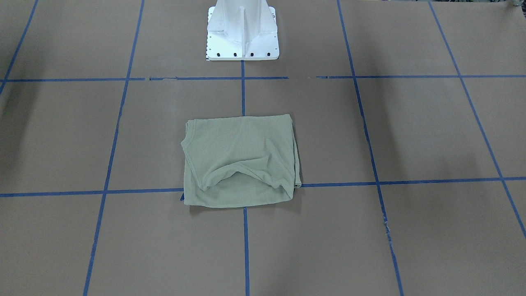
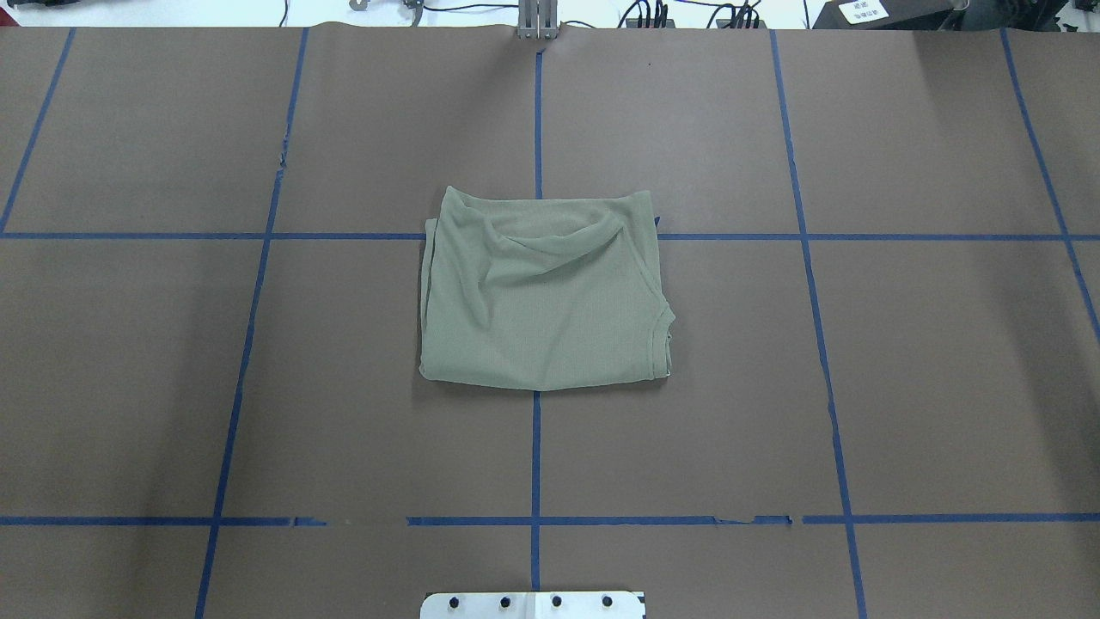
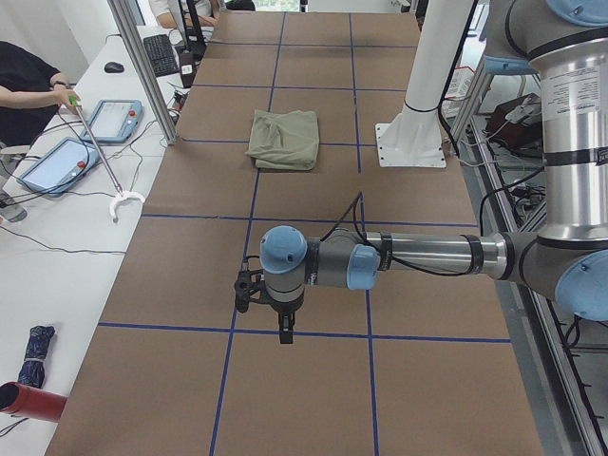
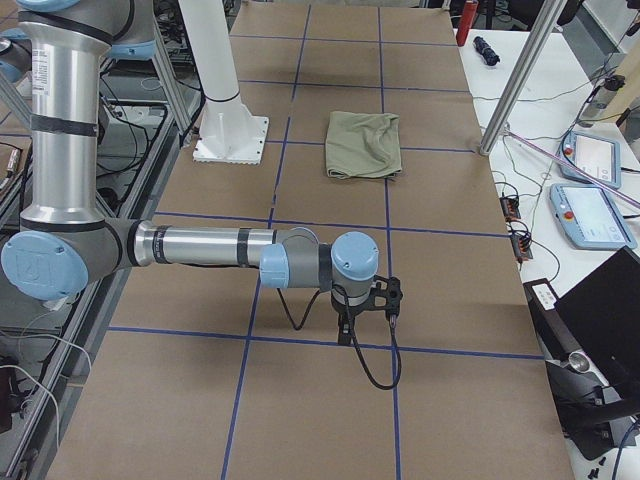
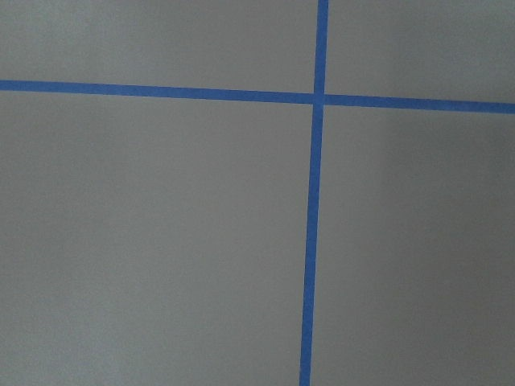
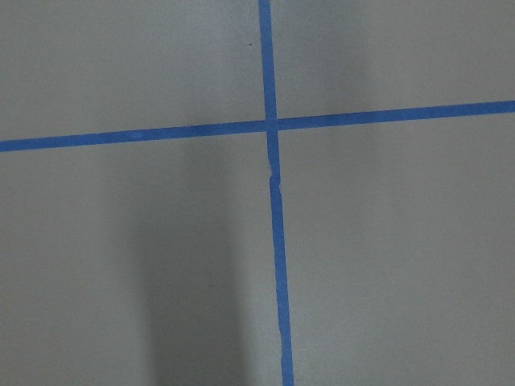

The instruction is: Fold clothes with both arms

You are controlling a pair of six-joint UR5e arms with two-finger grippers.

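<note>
I am watching a sage-green shirt (image 2: 541, 292) lying folded into a rough rectangle at mid-bench, straddling the centre line of blue tape (image 2: 536, 456) just out from the white pedestal base (image 1: 242, 31). Its ribbed neckline is showing at the edge on the robot's right, and a loose crease is sagging along the far edge.

The left arm (image 3: 427, 256) is reaching level over the brown-papered bench (image 2: 945, 361) near its own end, well apart from the shirt. The left arm's fingers (image 3: 285, 328) are pointing down over a tape line. The right arm (image 4: 200, 245) is doing the same at the other end, with the right arm's fingers (image 4: 345, 328) hanging above the paper. I cannot tell how wide either pair is standing. Both wrist cameras are showing only paper and a tape crossing.

A white label (image 2: 864, 10) beyond the far edge is too small to read. On the side table an operator (image 3: 28, 81) is holding a hooked stick (image 3: 100, 161) beside two teach pendants (image 3: 112, 121).
</note>
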